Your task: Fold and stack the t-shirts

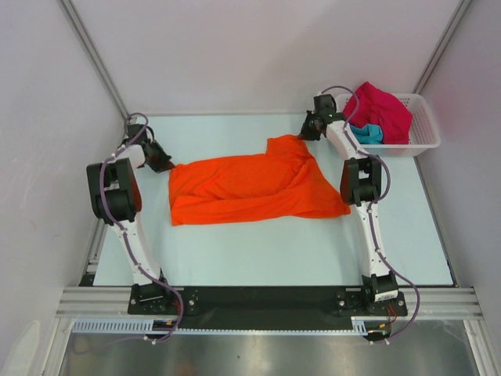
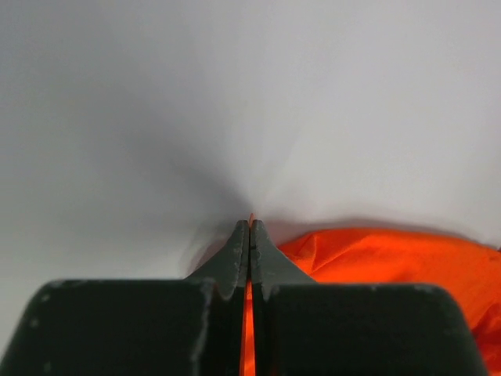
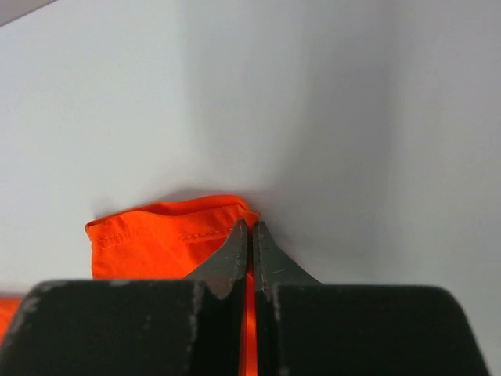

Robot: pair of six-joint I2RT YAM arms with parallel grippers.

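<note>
An orange t-shirt (image 1: pixel 250 188) lies partly folded across the middle of the table. My left gripper (image 1: pixel 163 164) is shut on the shirt's left corner, and in the left wrist view a thin strip of orange cloth (image 2: pixel 249 329) shows between the closed fingers of the left gripper (image 2: pixel 250 225). My right gripper (image 1: pixel 304 135) is shut on the far right corner by the sleeve; the right wrist view shows the hemmed orange edge (image 3: pixel 156 235) pinched at the right gripper (image 3: pixel 250 225). A crimson-pink t-shirt (image 1: pixel 385 110) and a teal one (image 1: pixel 368 133) lie in the basket.
A white lattice basket (image 1: pixel 423 133) stands at the back right corner of the table. White walls close in the back and both sides. The table's (image 1: pixel 258 258) near part in front of the shirt shows pale bare surface.
</note>
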